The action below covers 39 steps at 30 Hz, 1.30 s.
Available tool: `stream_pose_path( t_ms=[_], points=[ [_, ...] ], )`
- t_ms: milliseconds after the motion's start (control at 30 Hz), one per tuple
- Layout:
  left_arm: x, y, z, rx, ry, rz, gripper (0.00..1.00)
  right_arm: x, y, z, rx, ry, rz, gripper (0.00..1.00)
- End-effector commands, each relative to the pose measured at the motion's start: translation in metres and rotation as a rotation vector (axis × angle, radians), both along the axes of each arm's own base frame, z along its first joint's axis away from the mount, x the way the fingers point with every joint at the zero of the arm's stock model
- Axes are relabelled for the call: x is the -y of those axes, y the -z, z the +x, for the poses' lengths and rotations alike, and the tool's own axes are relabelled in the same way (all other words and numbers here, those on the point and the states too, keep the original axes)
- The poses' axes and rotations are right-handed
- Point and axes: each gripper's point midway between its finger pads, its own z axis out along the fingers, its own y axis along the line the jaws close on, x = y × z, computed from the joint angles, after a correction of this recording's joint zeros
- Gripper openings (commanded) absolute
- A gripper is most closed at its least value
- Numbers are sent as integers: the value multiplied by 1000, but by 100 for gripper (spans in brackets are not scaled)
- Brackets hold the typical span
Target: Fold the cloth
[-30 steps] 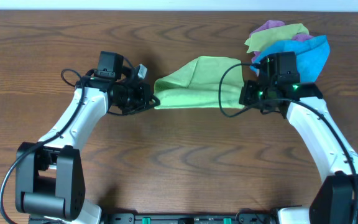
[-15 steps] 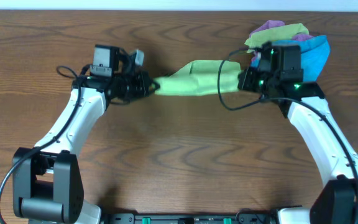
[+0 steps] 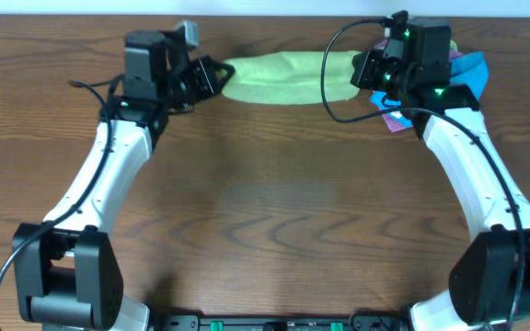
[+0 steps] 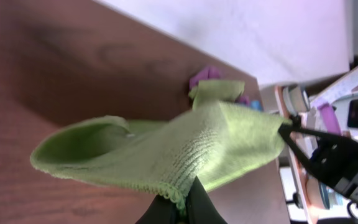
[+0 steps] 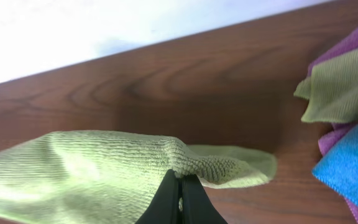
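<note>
Both arms are up near the far edge of the tabletop (image 3: 274, 211), with the green cloth (image 3: 279, 79) strung between them as a narrow band. The left gripper (image 3: 217, 76) is clamped on the cloth's left end and the right gripper (image 3: 362, 74) on its right end. Both wrist cams show the fingers pinched tight with the fabric edge caught between them. The cloth is doubled over on itself with a slight sag mid-span, and from the left wrist cam it looks clear of the wood. Just right of the right gripper is a heap: blue cloth (image 3: 467, 69), purple cloth (image 3: 394, 121), second green cloth (image 5: 337, 90). In the right wrist cam the held cloth isn't touching the heap.
</note>
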Motion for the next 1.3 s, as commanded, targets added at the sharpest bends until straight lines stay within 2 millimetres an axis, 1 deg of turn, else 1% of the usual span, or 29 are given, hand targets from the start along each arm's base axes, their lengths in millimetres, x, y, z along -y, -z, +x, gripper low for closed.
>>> stream_pose_path(
  t_ms=[0,100,267,400,467,633,700,767,900,1000,1133,1267],
  points=[
    [-15,-21,9,44,-14,15,6,-2,-24,5,49,-11,-15,1],
    [-15,-19,1,24,33,11,6,-2,-21,-1,19,-24,-32,2],
    [-15,4,-20,-63,90,64,5,-4,-3,-18,-75,-53,-55,2],
    [-18,27,-43,-143,151,131,6,-7,15,-41,-177,-95,-95,2],
    [-20,38,-56,-182,188,166,6,-6,26,-56,-248,-109,-109,2],
    [-23,56,-87,-260,279,232,6,-6,46,-92,-397,-157,-156,2],
    [-24,62,-100,-294,313,248,6,-2,53,-105,-457,-150,-181,2],
    [-25,66,-111,-333,332,256,6,-3,58,-114,-497,-154,-185,2],
    [-28,78,-131,-417,355,278,6,0,71,-125,-547,-156,-196,2],
    [-29,91,-142,-468,360,285,6,-1,89,-139,-601,-166,-204,2],
    [-29,113,-162,-544,376,280,6,-3,117,-162,-668,-186,-215,2],
    [-27,135,-183,-606,395,276,6,-6,133,-180,-680,-190,-212,2]
  ],
)
